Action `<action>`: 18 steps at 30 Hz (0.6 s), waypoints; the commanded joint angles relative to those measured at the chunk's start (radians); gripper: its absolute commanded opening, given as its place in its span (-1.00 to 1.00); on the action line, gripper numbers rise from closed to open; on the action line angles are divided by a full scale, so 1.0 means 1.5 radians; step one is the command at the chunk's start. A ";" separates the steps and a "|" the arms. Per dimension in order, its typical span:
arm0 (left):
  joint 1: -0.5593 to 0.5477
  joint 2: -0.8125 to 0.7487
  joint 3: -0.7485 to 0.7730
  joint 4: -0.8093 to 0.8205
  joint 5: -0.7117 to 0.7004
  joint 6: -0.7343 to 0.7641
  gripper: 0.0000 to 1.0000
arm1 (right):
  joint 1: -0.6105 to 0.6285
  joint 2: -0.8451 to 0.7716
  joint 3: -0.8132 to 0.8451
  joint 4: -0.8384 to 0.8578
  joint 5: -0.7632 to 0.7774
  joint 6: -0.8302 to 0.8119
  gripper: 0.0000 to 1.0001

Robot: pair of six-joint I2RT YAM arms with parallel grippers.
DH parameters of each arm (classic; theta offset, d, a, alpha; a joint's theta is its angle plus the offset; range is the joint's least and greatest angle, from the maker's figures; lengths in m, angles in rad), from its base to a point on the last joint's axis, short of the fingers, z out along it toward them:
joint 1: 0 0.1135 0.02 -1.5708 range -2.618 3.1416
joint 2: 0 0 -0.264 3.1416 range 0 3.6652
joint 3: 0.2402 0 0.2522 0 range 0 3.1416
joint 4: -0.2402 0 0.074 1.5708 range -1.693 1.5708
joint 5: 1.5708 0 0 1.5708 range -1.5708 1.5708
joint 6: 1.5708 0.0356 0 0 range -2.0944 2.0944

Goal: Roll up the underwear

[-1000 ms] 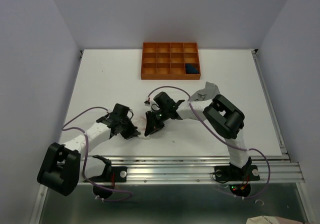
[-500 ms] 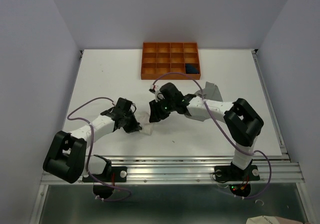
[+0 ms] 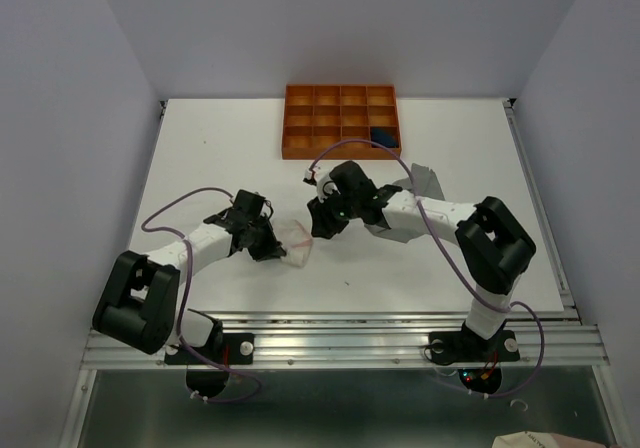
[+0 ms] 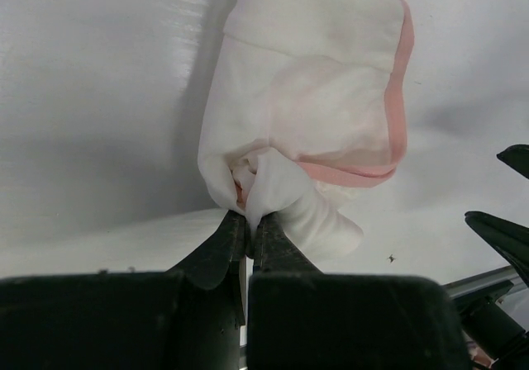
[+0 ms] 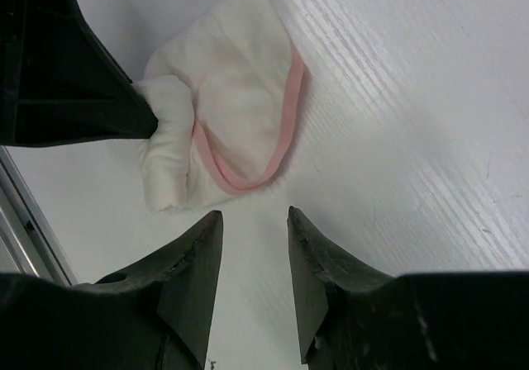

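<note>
The pale pink-white underwear [image 3: 298,240] lies partly rolled on the white table, its pink trim showing [image 4: 314,114] [image 5: 235,97]. My left gripper [image 3: 270,249] [image 4: 249,217] is shut on the bunched near end of this cloth. My right gripper [image 3: 321,227] [image 5: 254,213] hovers just right of the cloth, open, with nothing between its fingers. The grey underwear [image 3: 424,181] lies behind the right arm, partly hidden. The navy underwear [image 3: 382,137] sits in a right-hand compartment of the orange tray [image 3: 300,154].
The orange compartment tray stands at the back centre of the table. A metal rail [image 3: 350,333] runs along the near edge by the arm bases. Purple cables [image 3: 345,148] loop over both arms.
My right gripper has opened, let go of the pink-white underwear and drawn back toward the far side. My left gripper has shifted slightly farther back, still holding the cloth.
</note>
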 commanded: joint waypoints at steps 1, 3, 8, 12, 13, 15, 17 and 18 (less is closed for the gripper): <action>0.004 0.029 0.001 -0.025 -0.022 0.034 -1.00 | 0.005 0.013 -0.009 0.046 -0.064 -0.080 -0.14; 0.003 0.033 0.004 -0.026 -0.021 0.037 -1.00 | 0.005 0.026 -0.005 0.047 -0.074 -0.100 -0.13; 0.005 0.034 0.005 -0.028 -0.020 0.044 -1.00 | 0.017 0.047 0.002 0.068 -0.095 -0.138 -0.10; 0.006 0.038 0.007 -0.028 -0.018 0.054 -1.00 | 0.023 0.062 0.017 0.072 -0.090 -0.147 -0.09; 0.005 0.039 0.009 -0.030 -0.017 0.055 -1.00 | 0.023 0.063 0.018 0.072 -0.086 -0.151 -0.09; 0.005 0.041 0.010 -0.031 -0.017 0.058 -1.00 | 0.023 0.066 0.018 0.072 -0.090 -0.161 -0.09; 0.005 0.042 0.010 -0.032 -0.016 0.058 -1.00 | 0.023 0.070 0.020 0.071 -0.098 -0.165 -0.08; 0.006 0.043 0.012 -0.033 -0.016 0.058 -1.00 | 0.029 0.074 0.021 0.070 -0.105 -0.172 -0.08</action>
